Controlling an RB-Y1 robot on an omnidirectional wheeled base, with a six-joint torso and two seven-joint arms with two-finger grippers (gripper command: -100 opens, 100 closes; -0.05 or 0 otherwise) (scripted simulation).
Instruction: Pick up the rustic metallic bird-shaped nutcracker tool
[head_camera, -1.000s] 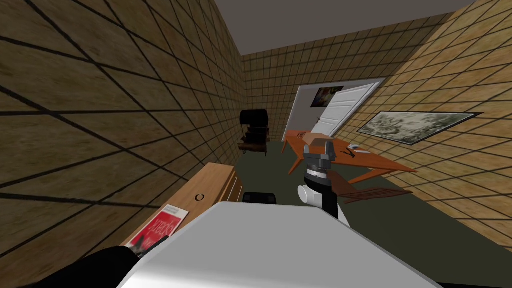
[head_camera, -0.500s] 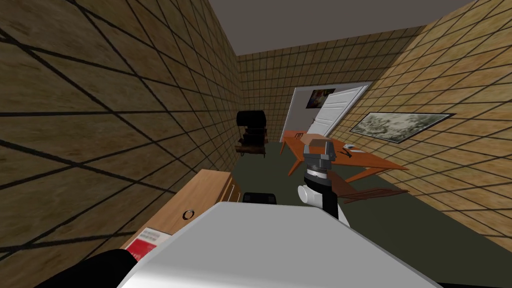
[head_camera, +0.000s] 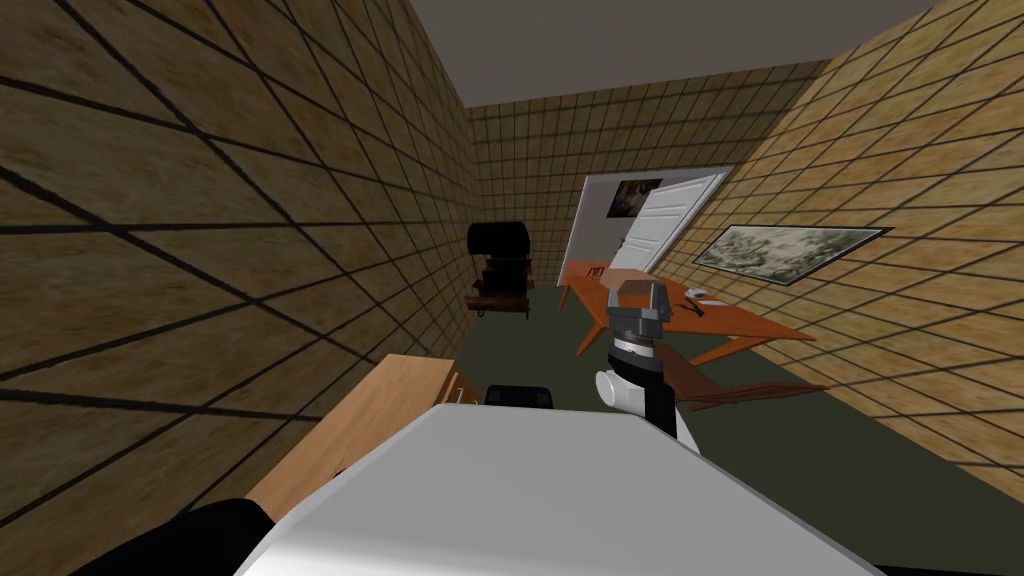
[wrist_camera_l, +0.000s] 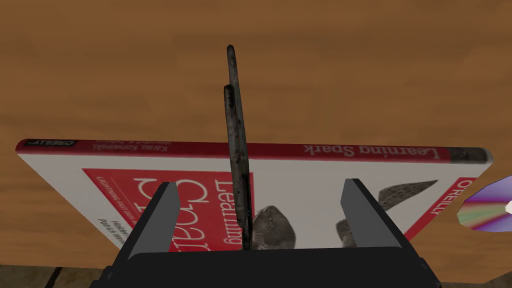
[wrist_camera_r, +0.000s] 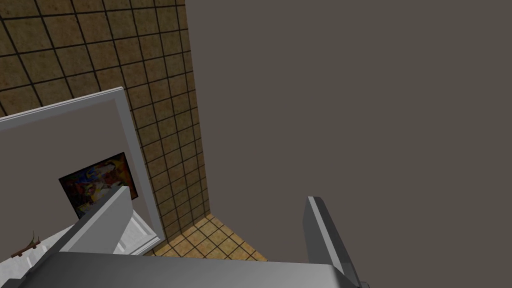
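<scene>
— Shifted, hasn't it? Over the last second the robot has rolled forward, so the wooden cabinet top has slid down toward its chest.
— And the right gripper?
— Same place, raised in front of the chest, fingers wide apart, nothing between them.
— So the job sits with the left.
— Yes. The left gripper points down at a red and white book lying on the cabinet top, a shiny disc just beside its corner. The nutcracker, dark, rusty and seen edge-on, stands midway between the fingers.
— Gripped?
— Doesn't look it: they stand wide, neither touching it. Whether it rests on the book or hangs free I cannot tell. Closing comes next, I'd say.
</scene>
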